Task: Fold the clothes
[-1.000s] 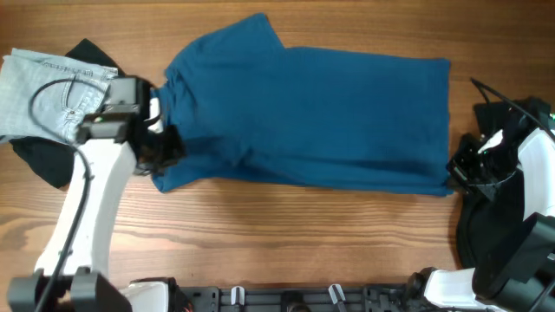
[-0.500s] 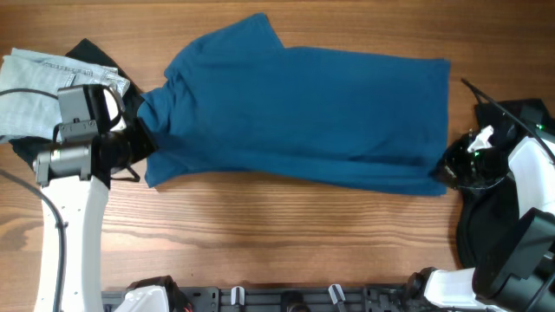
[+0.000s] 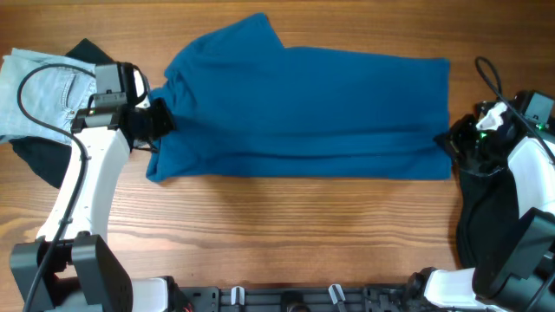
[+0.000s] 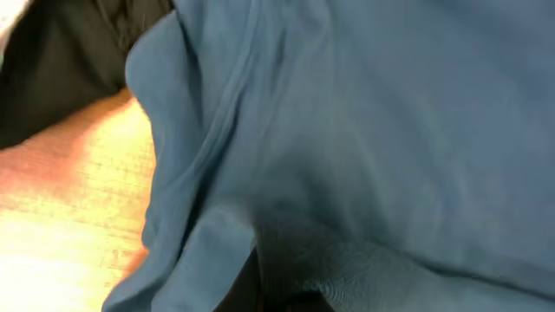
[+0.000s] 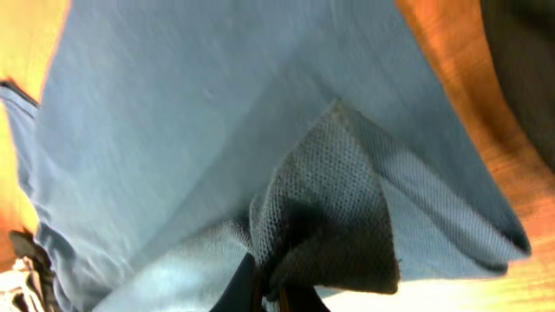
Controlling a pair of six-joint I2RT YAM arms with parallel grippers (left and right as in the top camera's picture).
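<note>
The deep-blue shirt [image 3: 303, 113] lies spread across the table, its front edge doubled over. My left gripper [image 3: 156, 121] is shut on the shirt's left end near the collar; in the left wrist view the blue fabric [image 4: 364, 130] fills the frame and the jaw tips show at the bottom edge. My right gripper [image 3: 455, 143] is shut on the shirt's right hem corner, where fabric [image 5: 329, 199] bunches between the fingertips [image 5: 264, 290]. Pale-blue jeans [image 3: 35, 95] lie on a black garment [image 3: 43, 160] at the far left.
Another black garment [image 3: 486, 225] lies at the right edge under my right arm. Bare wooden table [image 3: 286, 234] runs along the front. Black fabric [image 4: 61, 69] and wood show at the left of the left wrist view.
Both grippers have carried the shirt's front edge away from the table front, so the lower edge now lies straighter and farther back. The left gripper moved back toward the collar.
</note>
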